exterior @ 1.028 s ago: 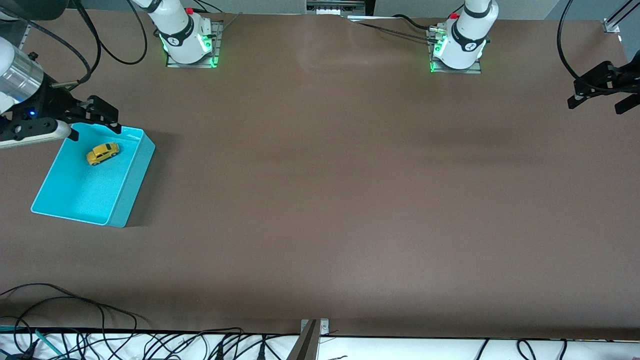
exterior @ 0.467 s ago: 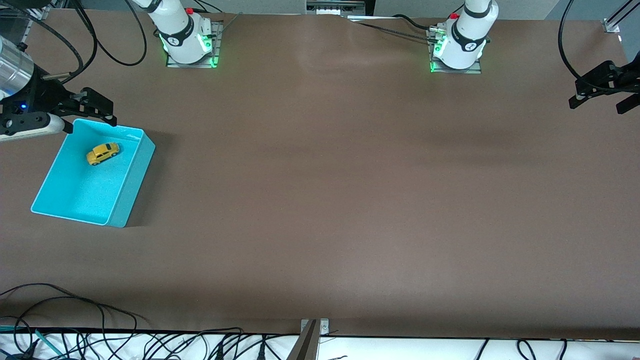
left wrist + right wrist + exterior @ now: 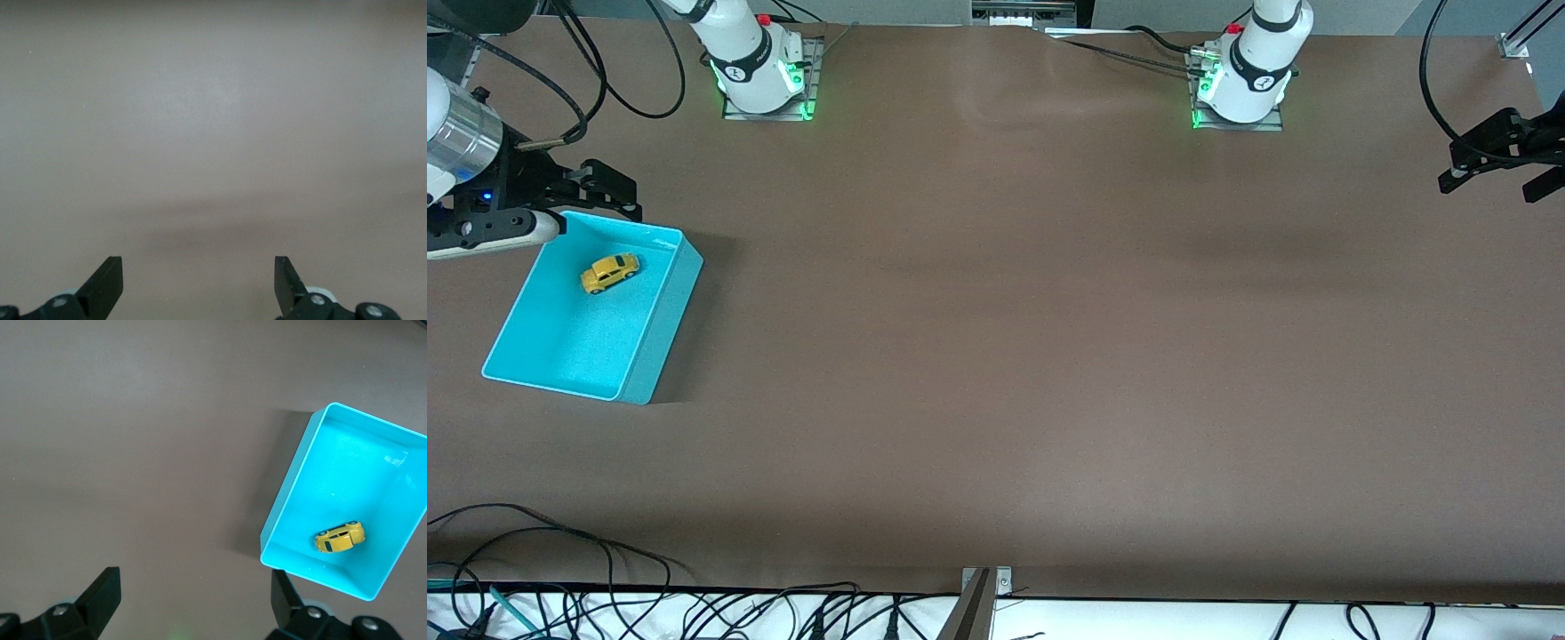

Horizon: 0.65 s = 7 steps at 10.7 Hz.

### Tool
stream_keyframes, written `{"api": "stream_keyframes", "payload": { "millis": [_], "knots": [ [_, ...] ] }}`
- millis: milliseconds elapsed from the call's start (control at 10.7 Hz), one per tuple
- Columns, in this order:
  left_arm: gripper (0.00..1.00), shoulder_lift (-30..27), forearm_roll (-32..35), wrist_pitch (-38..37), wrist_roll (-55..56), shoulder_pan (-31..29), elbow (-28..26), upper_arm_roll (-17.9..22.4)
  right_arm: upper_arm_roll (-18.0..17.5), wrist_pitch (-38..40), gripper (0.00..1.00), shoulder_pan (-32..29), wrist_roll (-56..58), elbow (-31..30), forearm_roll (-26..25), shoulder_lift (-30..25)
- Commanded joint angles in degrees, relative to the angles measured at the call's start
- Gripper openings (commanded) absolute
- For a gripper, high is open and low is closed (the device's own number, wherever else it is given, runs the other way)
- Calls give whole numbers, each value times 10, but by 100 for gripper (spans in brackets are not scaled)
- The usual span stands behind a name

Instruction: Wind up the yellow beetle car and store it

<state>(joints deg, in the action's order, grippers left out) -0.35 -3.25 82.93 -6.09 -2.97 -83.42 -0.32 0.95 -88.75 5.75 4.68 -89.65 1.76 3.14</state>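
The yellow beetle car [image 3: 610,272] sits on its wheels inside the turquoise bin [image 3: 654,333], in the part of the bin farther from the front camera, apart from the walls around it; the right wrist view shows the same car [image 3: 340,537] resting on the bin's floor close to one short wall of the bin [image 3: 293,500]. The bin itself stands on the brown table [image 3: 1049,356] at the right arm's end. The right gripper [image 3: 591,197] hangs high in the air near the bin's end that lies farthest from the front camera, its jaws spread wide and holding nothing, well clear of the car. The left gripper [image 3: 1498,169] waits far from the bin, up over the table edge at the left arm's end, its jaws likewise spread apart and empty; its wrist view shows only bare table beneath the two black fingertips [image 3: 107,283].
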Motion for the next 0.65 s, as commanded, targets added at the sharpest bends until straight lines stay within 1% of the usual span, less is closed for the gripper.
{"api": "stream_keyframes", "payload": {
  "millis": [0,561],
  "knots": [
    [100,1,15,-11,4,1,12,1,-9,10,100,-5,-8,8,-15,-1],
    [100,1,15,-22,0,0,12,0,-9,18,100,-3,-17,7,-16,4]
  ]
}}
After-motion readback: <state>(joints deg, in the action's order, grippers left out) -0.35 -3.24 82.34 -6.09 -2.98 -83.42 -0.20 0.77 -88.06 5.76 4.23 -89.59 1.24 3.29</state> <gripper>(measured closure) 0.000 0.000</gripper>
